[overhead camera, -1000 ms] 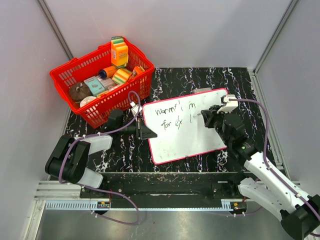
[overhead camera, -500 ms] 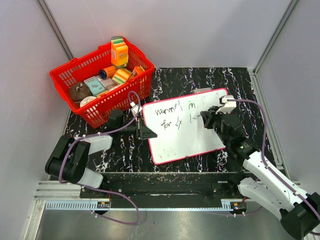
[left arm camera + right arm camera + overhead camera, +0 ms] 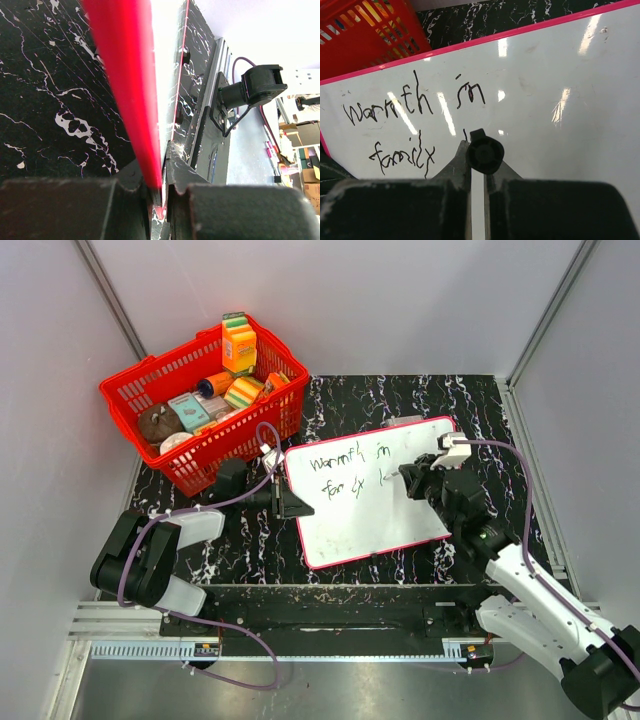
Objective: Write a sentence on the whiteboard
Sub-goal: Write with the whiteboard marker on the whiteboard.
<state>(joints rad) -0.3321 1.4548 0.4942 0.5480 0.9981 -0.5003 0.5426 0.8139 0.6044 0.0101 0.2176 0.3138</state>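
The whiteboard (image 3: pixel 375 525) is held up off the black marbled table (image 3: pixel 480 405), in the middle of the work area and turned slightly. Its long sides run left to right and climb toward the far right corner. Two lines of writing follow that long axis: "warmth in" (image 3: pixel 415 102) above, "family" (image 3: pixel 402 155) below, and a short fresh stroke just right of "family".

The left gripper (image 3: pixel 290 502) is clamped shut on the board's left edge. In the left wrist view the pink-red frame (image 3: pixel 127 80) runs straight down into the pinch of the two fingers, so this arm pins the board in place.

The right gripper (image 3: pixel 412 478) is closed on a white marker (image 3: pixel 484 154), held with its butt toward the wrist camera and its tip down at the board beneath "in". I cannot tell whether the tip touches the surface, because the marker's body hides it.

The unused white surface lies to the right of the marker, on the right arm's own side. The next strokes should therefore travel rightward along the second line, away from the left gripper.

A red basket (image 3: pixel 150 390) of groceries stands at the far left, just beside the board's left corner.
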